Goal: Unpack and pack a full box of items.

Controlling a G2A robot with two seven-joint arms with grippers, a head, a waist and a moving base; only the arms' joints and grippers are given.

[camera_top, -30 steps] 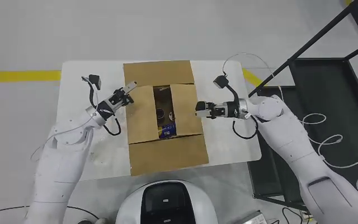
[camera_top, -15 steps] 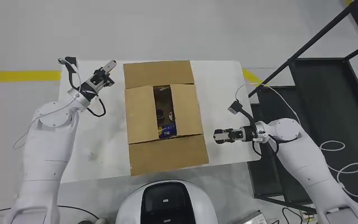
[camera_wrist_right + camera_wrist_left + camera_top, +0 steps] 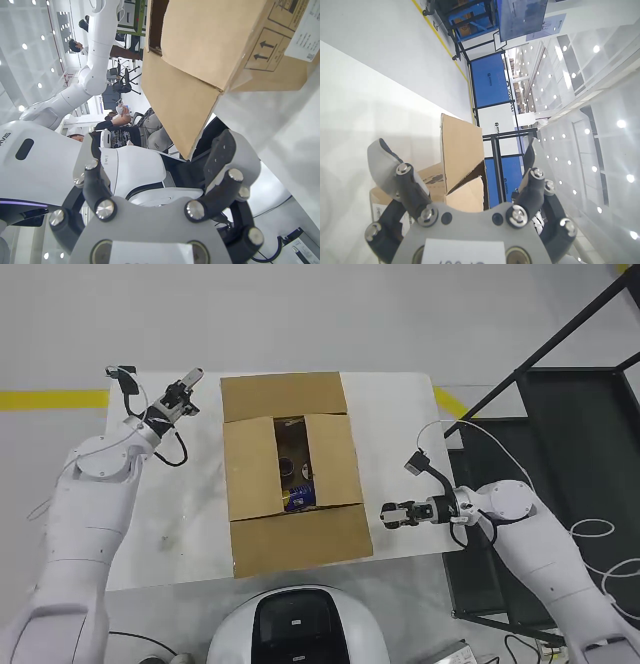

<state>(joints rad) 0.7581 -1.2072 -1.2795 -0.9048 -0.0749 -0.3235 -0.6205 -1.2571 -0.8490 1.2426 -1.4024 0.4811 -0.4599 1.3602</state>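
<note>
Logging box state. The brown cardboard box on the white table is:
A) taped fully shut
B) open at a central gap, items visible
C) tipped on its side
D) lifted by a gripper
B: the brown cardboard box shows a dark gap between its flaps, items inside.

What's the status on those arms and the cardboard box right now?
Left gripper open, empty, off far corner of box. Right gripper open, empty, off its near corner. Side flaps partly cover items inside.

Brown box [image 3: 250, 469], black arrow marks [image 3: 265, 46] on side facing right gripper [image 3: 155, 137]; blue item [image 3: 299, 499] inside; white table [image 3: 400, 414]; yellow floor stripe [image 3: 50, 399].
</note>
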